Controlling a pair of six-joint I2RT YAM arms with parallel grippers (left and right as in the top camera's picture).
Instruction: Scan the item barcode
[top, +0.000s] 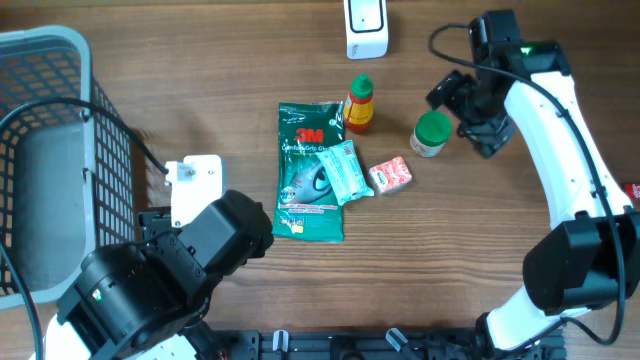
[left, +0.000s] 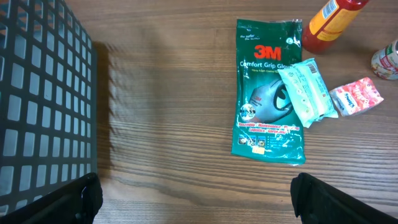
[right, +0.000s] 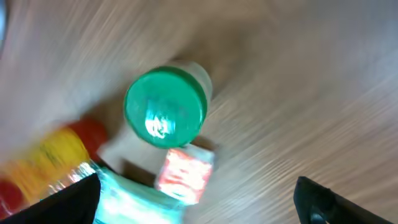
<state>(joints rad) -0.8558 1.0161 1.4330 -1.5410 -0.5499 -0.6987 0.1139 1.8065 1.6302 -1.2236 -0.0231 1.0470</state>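
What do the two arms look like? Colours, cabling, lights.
Right arm: white links, black joints and a black end effector. It has a green light near the wrist and a thin black cable looping off it. Left arm: bulky black housings with its own small green light.

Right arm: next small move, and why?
Probably lower the right gripper onto the green-lidded jar and close. Its jaws are open, nothing held, and the jar stands upright, centred in the wrist view, apart from the red packet.
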